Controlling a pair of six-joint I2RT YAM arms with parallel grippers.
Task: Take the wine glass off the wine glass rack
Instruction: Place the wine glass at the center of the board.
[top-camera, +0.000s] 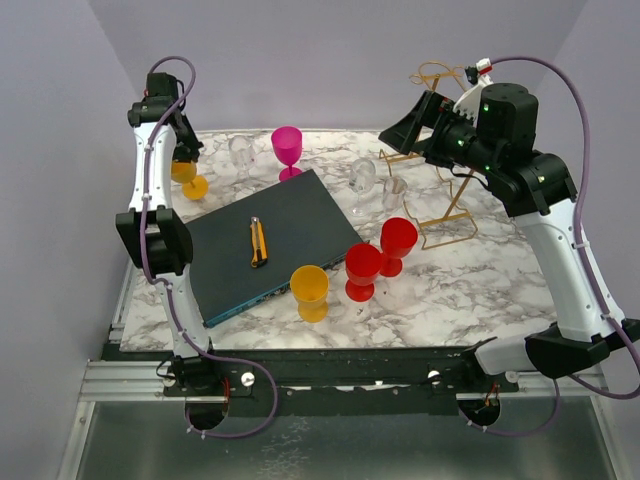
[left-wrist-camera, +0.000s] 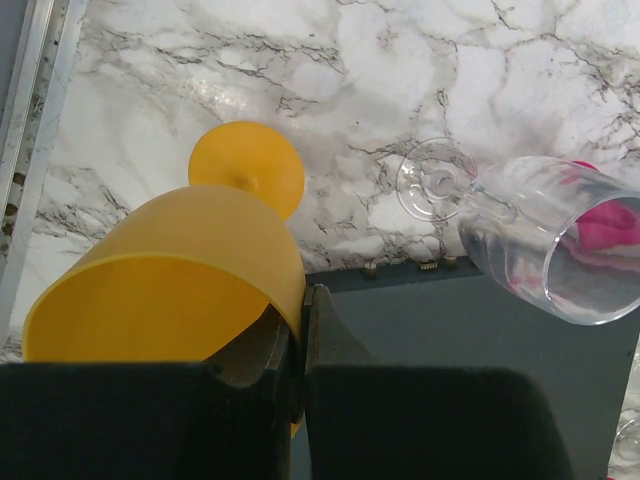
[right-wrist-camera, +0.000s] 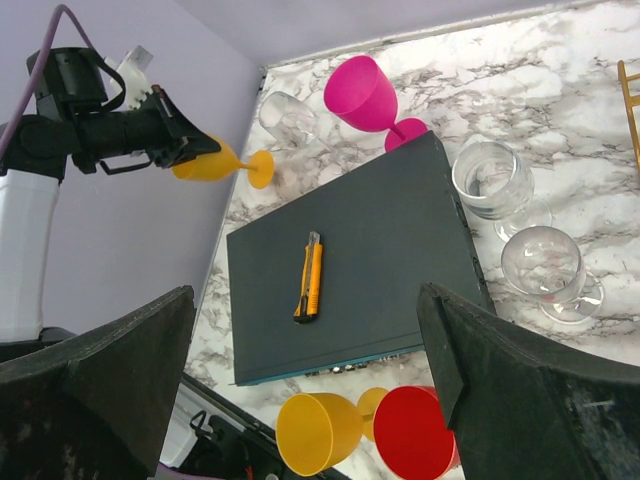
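The gold wire wine glass rack (top-camera: 458, 195) stands at the back right, partly hidden by my right arm; one edge of it shows in the right wrist view (right-wrist-camera: 630, 100). My left gripper (top-camera: 183, 158) is at the far left. It is shut on the rim of an orange wine glass (left-wrist-camera: 170, 280), one finger inside the bowl. The glass is held tilted above the table (right-wrist-camera: 215, 160). My right gripper (top-camera: 405, 128) is open and empty, high beside the rack, its fingers (right-wrist-camera: 100, 370) spread wide. Two clear glasses (top-camera: 362, 175) (top-camera: 393, 190) stand on the table left of the rack.
A dark board (top-camera: 275, 235) with an orange utility knife (top-camera: 258, 242) lies mid-table. A pink glass (top-camera: 287, 148) and a clear glass (top-camera: 240, 150) stand behind it. Two red glasses (top-camera: 362, 268) (top-camera: 397, 240) and an orange glass (top-camera: 310, 290) stand in front.
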